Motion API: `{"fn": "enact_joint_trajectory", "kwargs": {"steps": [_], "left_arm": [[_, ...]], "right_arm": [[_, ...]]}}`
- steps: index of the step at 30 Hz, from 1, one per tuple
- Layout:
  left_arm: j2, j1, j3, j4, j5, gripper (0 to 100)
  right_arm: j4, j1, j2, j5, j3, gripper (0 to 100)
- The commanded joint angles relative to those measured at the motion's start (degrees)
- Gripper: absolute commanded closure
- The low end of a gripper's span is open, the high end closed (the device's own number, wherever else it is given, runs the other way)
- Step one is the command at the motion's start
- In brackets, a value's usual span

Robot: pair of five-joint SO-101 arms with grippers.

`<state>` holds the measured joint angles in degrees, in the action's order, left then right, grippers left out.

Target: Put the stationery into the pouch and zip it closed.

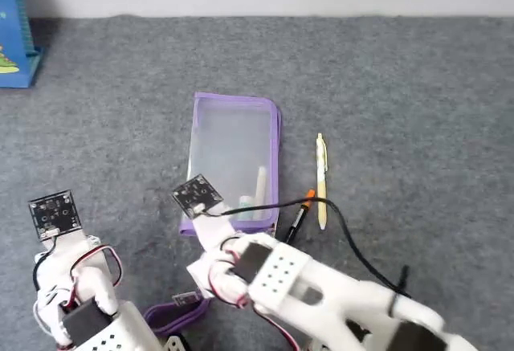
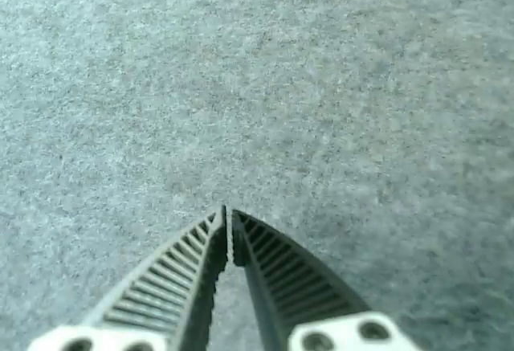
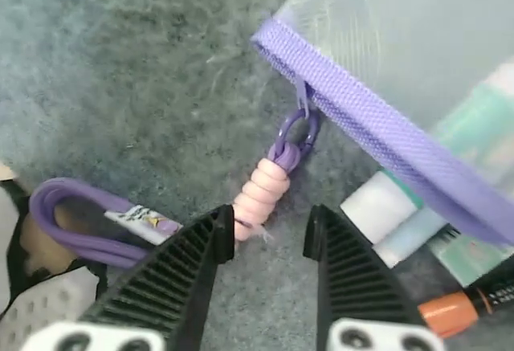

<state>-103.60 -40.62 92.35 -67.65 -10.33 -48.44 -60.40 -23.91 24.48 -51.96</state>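
Our right claw [image 3: 271, 222] stands apart at the ribbed pink pull [image 3: 263, 190] of the pouch [image 3: 361, 118], its edge woven purple. Our left claw [image 2: 230, 222], ridged tips together, hangs over the felty grey bench [image 2: 241, 86].

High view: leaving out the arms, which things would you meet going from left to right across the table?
blue box → purple pouch → orange-tipped marker → yellow pen

Mat [image 1: 418, 86] lay open beyond and right of the pen [image 1: 321, 178] — nearer in, pouch [image 1: 233, 146], marker [image 1: 297, 221] and a cable [image 1: 351, 238] crowded the way.
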Motion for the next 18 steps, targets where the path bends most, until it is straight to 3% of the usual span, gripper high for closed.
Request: {"fn": "enact_joint_trajectory", "kwargs": {"steps": [1,11,15,18], "left_arm": [[-0.7,-0.4,0.1,1.4,-0.5,98],[-0.7,-0.4,0.5,1.6,-0.4,98],[-0.7,-0.4,0.5,1.6,-0.4,98],[-0.7,-0.4,0.5,1.4,-0.4,98]], "right_arm": [[0.8,-0.5,7.3,2.2,6.9,85.8],[0.6,-0.2,22.5,3.2,12.0,86.1],[0.2,1.1,20.5,3.1,11.9,99.4],[-0.7,3.2,17.4,1.5,11.3,97.7]]}}
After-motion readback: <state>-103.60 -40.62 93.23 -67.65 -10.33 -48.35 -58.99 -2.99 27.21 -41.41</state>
